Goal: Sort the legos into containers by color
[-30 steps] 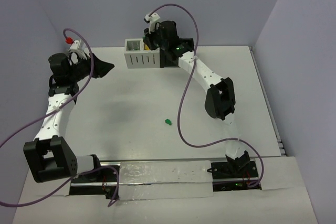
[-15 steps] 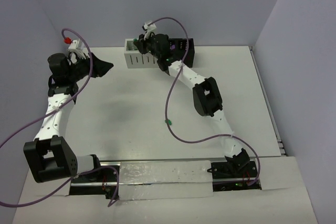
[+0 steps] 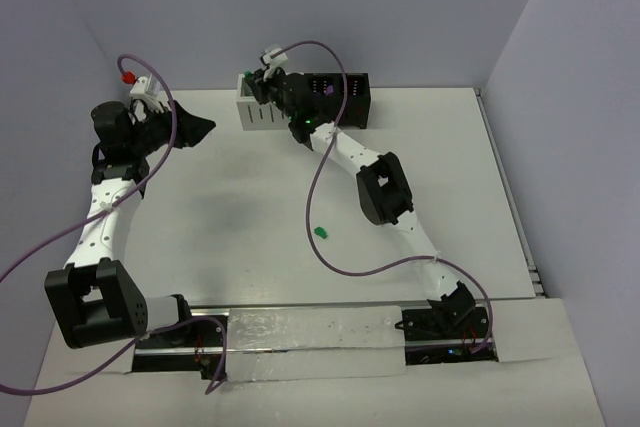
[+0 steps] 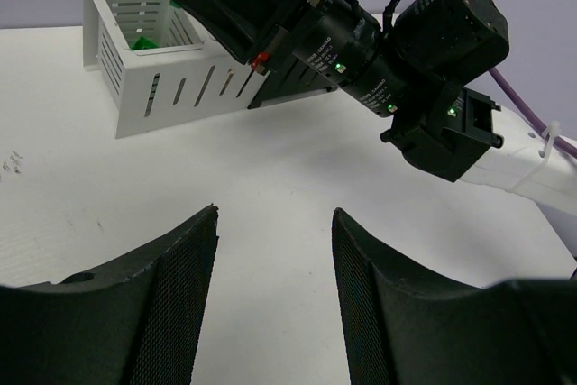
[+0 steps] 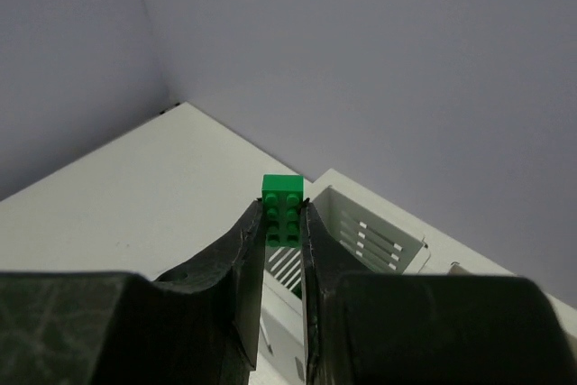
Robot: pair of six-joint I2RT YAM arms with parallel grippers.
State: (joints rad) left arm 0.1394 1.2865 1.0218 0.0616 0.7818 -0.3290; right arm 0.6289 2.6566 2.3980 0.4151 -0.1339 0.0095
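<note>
Green brick (image 5: 282, 197) is held between the closed fingers of the right gripper (image 5: 283, 223), with its studded face turned to the wrist camera and its upper end standing clear of the fingertips. The brick is carried in the air over the left end of the white unit (image 3: 256, 113), above its rim and not inside it. More green pieces (image 4: 140, 42) are seen lying in the white compartment that shows in the left wrist view. The white unit is joined on its right to the black unit (image 3: 345, 105), and the 2 are set in 1 row at the far edge of the table (image 3: 230, 237). Purple pieces (image 3: 325, 90) are seen in the black unit. 1 loose green lego (image 3: 320, 233) is left on the table near its middle, well apart from the bins. The left gripper (image 4: 275, 218) is held at the far left of the table, its jaws parted with nothing between them, and is pointed right toward the bins.
</note>
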